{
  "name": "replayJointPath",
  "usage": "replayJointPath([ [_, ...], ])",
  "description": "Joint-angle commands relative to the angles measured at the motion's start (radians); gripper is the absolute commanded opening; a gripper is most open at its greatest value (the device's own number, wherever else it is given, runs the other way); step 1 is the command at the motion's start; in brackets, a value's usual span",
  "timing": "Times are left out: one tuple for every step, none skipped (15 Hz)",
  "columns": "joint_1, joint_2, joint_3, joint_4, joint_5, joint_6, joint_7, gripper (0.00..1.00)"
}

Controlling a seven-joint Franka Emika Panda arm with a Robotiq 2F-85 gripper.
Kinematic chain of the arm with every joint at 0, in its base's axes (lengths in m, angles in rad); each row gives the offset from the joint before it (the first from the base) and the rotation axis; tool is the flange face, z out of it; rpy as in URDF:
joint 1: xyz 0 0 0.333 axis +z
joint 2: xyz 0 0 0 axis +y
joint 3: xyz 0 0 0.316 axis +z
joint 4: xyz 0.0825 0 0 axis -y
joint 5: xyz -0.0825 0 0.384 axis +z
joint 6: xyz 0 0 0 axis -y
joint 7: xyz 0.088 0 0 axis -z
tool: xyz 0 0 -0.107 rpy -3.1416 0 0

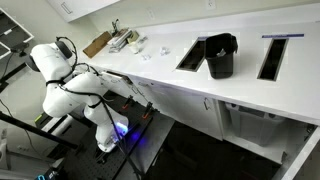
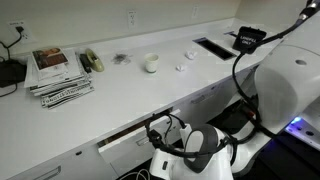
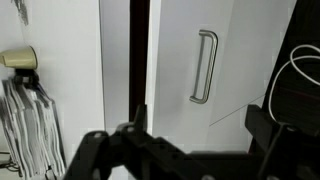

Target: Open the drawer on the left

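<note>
The drawer (image 2: 125, 145) sits under the white counter. Its white front is pulled out a little, with a dark gap and a tan strip above it. In the wrist view the drawer's white front (image 3: 240, 95) fills the middle of the frame, with a metal bar handle (image 3: 203, 65) and a dark gap (image 3: 140, 50) beside it. My gripper (image 3: 200, 114) is open. Its two black fingers are spread wide in front of the drawer front, and the handle lies beyond the fingertips, not between them. In both exterior views the gripper (image 2: 163, 128) (image 1: 100, 79) is low against the cabinet, below the counter edge.
On the counter lie a stack of magazines (image 2: 58, 75), a white cup (image 2: 151, 64), a brown board (image 1: 97, 44) and a black bin (image 1: 220, 55) between two rectangular cutouts (image 1: 190, 55). White cabinet doors (image 1: 195, 110) run under the counter. Black cables (image 2: 240, 70) hang near the arm.
</note>
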Motion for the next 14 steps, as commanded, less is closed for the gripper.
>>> replayJointPath([
  [-0.003,0.001,0.004,0.004,-0.001,-0.003,-0.002,1.0],
  [0.01,0.004,0.0,0.004,-0.003,-0.033,-0.026,1.0],
  [0.026,0.006,-0.007,-0.002,-0.016,-0.056,-0.038,1.0],
  [0.036,0.009,-0.007,-0.009,-0.026,-0.062,-0.033,1.0],
  [0.051,0.019,-0.01,-0.007,-0.034,-0.088,-0.027,1.0],
  [0.07,0.035,-0.014,-0.004,-0.046,-0.118,-0.017,1.0],
  [0.083,0.051,-0.014,0.001,-0.051,-0.148,-0.012,1.0],
  [0.099,0.068,-0.014,0.008,-0.057,-0.176,-0.001,1.0],
  [0.121,0.088,-0.021,0.017,-0.066,-0.222,0.001,1.0],
  [0.14,0.106,-0.027,0.023,-0.079,-0.265,0.005,1.0],
  [0.155,0.123,-0.034,0.026,-0.094,-0.303,0.013,1.0],
  [0.167,0.14,-0.04,0.03,-0.114,-0.333,0.029,1.0],
  [0.173,0.155,-0.044,0.032,-0.136,-0.357,0.048,1.0],
  [0.176,0.172,-0.049,0.036,-0.159,-0.374,0.063,1.0],
])
